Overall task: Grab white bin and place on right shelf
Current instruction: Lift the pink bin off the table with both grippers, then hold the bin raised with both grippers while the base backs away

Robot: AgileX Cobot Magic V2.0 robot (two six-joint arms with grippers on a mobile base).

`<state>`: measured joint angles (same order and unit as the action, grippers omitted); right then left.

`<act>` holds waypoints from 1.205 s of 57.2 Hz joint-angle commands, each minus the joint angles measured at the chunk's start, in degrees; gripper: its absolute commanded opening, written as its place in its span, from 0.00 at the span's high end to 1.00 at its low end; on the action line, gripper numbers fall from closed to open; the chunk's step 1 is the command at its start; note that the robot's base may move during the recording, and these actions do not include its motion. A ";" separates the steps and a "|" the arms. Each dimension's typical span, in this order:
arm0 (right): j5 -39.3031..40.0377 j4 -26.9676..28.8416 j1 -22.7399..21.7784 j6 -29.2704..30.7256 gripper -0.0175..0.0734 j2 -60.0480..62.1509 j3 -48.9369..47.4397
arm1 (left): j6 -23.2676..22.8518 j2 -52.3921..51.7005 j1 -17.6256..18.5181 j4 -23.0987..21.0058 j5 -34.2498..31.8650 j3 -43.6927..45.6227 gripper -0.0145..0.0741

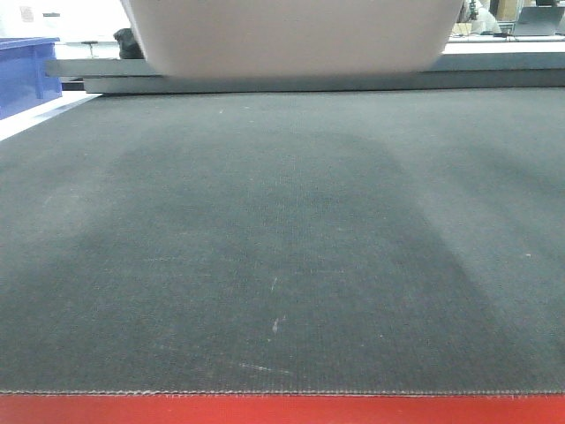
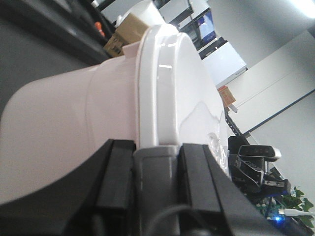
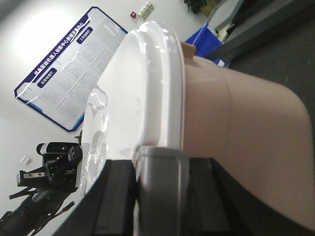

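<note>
The white bin (image 1: 291,35) hangs above the dark mat, and only its pale underside shows at the top of the front view. In the left wrist view the bin (image 2: 74,123) fills the frame, its white lid (image 2: 182,88) to the right. My left gripper (image 2: 156,147) is shut on the bin's grey handle (image 2: 155,177). In the right wrist view the bin (image 3: 236,123) and its lid (image 3: 133,88) loom close, with my right gripper (image 3: 161,160) shut on the other grey handle (image 3: 162,182). The right shelf is out of view.
A dark mat (image 1: 282,247) covers the table, with a red front edge (image 1: 282,409). A blue crate (image 1: 22,75) stands at the far left. Grey rails (image 1: 265,81) run along the back under the bin. A cardboard box (image 2: 120,42) sits beyond the bin.
</note>
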<state>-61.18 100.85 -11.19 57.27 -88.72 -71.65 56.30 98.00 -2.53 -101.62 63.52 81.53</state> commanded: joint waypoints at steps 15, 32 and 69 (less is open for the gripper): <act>-15.08 8.51 1.35 1.05 0.74 14.88 -1.89 | 0.79 -11.88 1.45 -2.07 13.54 2.13 0.98; -14.88 8.46 1.35 1.05 0.74 20.75 -1.89 | 0.79 -17.25 1.45 -2.07 13.42 2.13 0.98; -15.03 9.21 6.29 -1.45 0.74 20.10 -1.89 | 0.79 -21.04 1.45 -1.47 13.42 2.13 0.98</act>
<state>-56.41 102.60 -9.36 55.97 -70.31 -71.65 55.98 79.98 -3.46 -100.53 58.95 81.53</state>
